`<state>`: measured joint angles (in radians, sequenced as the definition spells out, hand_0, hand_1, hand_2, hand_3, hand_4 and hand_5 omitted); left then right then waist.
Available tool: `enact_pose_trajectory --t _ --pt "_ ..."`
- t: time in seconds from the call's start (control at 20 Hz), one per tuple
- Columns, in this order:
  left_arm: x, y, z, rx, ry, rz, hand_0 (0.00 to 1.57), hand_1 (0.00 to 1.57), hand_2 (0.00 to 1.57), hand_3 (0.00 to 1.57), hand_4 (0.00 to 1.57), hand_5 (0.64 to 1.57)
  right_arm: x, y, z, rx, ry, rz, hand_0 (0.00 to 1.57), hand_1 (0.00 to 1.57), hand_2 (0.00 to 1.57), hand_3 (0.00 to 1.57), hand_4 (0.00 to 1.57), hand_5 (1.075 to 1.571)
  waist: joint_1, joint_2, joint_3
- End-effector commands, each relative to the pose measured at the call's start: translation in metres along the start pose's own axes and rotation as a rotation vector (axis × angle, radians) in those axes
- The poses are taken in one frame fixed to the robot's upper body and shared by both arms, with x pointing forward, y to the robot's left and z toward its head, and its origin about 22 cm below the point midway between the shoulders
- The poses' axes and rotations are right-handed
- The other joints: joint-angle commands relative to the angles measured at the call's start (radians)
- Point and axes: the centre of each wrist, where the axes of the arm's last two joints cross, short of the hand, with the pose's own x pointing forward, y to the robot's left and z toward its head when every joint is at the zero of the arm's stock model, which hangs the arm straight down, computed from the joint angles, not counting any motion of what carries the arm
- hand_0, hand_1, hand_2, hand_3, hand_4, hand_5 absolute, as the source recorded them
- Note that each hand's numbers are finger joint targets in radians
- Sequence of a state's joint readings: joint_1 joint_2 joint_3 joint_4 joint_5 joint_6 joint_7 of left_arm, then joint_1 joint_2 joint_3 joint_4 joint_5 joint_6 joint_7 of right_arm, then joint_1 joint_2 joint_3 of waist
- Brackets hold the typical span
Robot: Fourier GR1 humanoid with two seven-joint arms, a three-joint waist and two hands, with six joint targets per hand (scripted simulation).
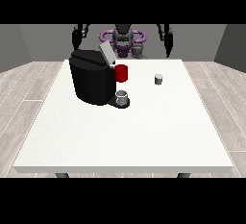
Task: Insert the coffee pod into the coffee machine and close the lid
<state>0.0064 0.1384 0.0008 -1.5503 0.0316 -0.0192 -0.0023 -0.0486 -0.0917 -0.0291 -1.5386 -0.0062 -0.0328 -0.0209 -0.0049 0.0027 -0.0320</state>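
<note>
A black coffee machine stands on the white table at its left back part, with its grey lid raised and tilted. A red part sticks out at its front, and a small grey cup sits on its base. The small grey coffee pod stands on the table to the right of the machine. The hand at the view's left and the hand at the view's right both hang at the robot's sides beyond the table's far edge, away from the pod and the machine.
The robot's torso with purple parts is behind the table's far edge. Grey walls and a wooden floor surround the table.
</note>
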Motion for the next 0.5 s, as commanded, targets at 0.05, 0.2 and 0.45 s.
enact_pose_trajectory --t 0.05,0.2,0.45 --pt "0.008 0.006 0.000 -0.075 -0.035 -0.072 0.00 0.00 0.00 0.00 0.00 1.571 -0.005 -0.013 -0.001 -0.004 0.043 0.007 0.00 0.00 0.00 0.00 0.00 1.571 0.016 -0.018 0.0321" --pt "0.020 0.018 0.000 -0.192 -0.104 -0.188 0.00 0.00 0.00 0.00 0.00 1.571 -0.015 -0.004 -0.001 -0.008 0.071 -0.005 0.00 0.00 0.00 0.00 0.00 1.571 0.045 -0.015 0.0324" --pt "0.024 0.035 -0.002 -0.227 -0.116 -0.373 0.00 0.00 0.00 0.00 0.00 1.571 -0.025 -0.001 0.014 -0.117 0.043 0.136 0.00 0.00 0.00 0.00 0.00 1.571 -0.010 -0.031 0.0322"
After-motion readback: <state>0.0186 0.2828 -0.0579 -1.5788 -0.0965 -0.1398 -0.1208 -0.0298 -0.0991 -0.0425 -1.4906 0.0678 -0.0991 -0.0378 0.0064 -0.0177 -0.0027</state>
